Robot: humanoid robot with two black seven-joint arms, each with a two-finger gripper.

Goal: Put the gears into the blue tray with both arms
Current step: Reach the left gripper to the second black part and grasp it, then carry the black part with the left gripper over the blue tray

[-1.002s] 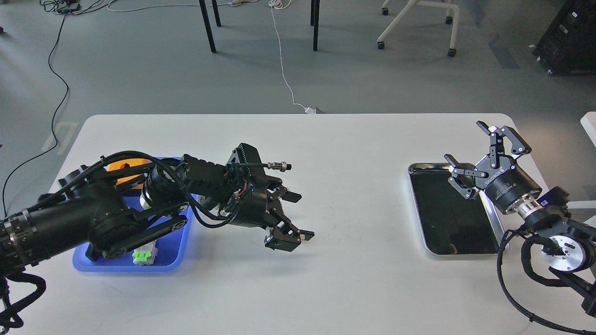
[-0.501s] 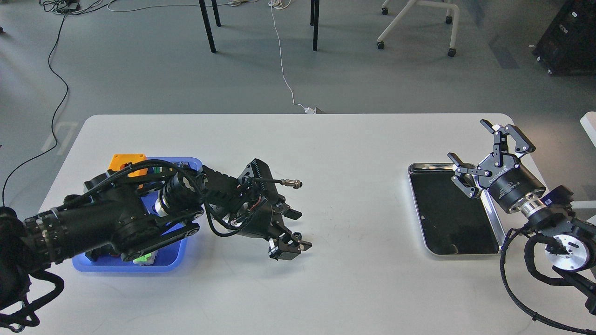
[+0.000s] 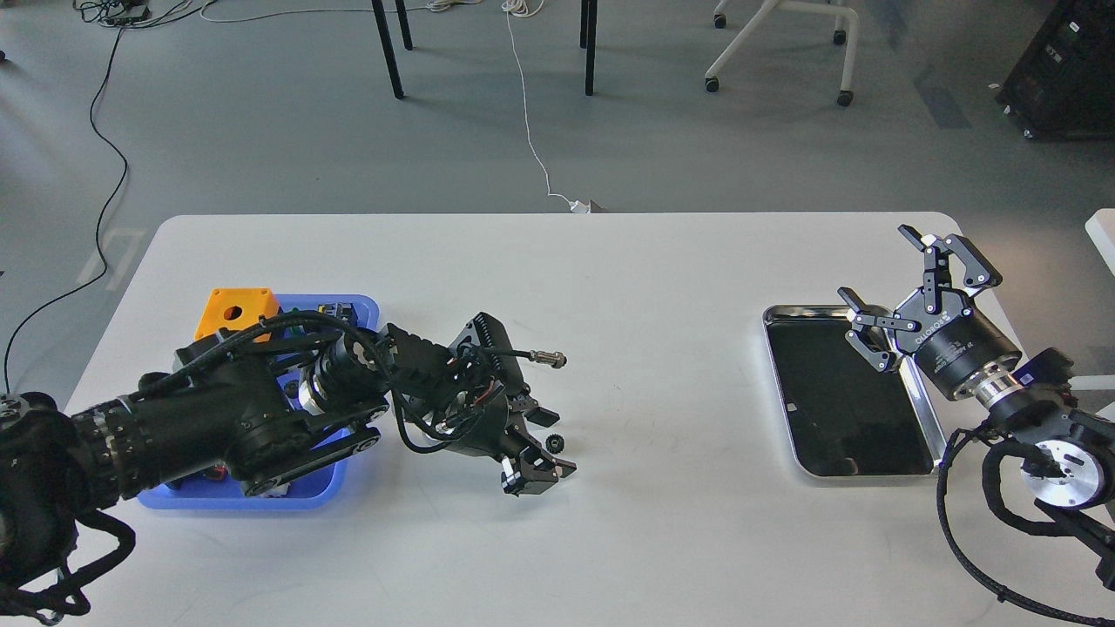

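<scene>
Black gear sits on the white counter, right between my left gripper tips — fingers apart, straddling it, not clamped. I read this as lined up for the pinch; wrist pitched down so the tips can reach counter level on something that small. Risk: gear is thin and flat, tips may slide over it or flick it away on closing.

Blue tray is just behind the left forearm, which covers most of it. Short haul back once the gear is held, which is presumably why this arm takes this one. Orange box with a round hole sits at the tray's far corner; other small parts are in there but mostly hidden, can't tell if any are gears.

Right gripper hangs over the far right edge of the steel-rimmed black tray, fingers spread wide, holding nothing. That tray looks bare apart from a tiny light speck. Judging it parked clear, waiting its turn.

No other gear visible on the counter.
</scene>
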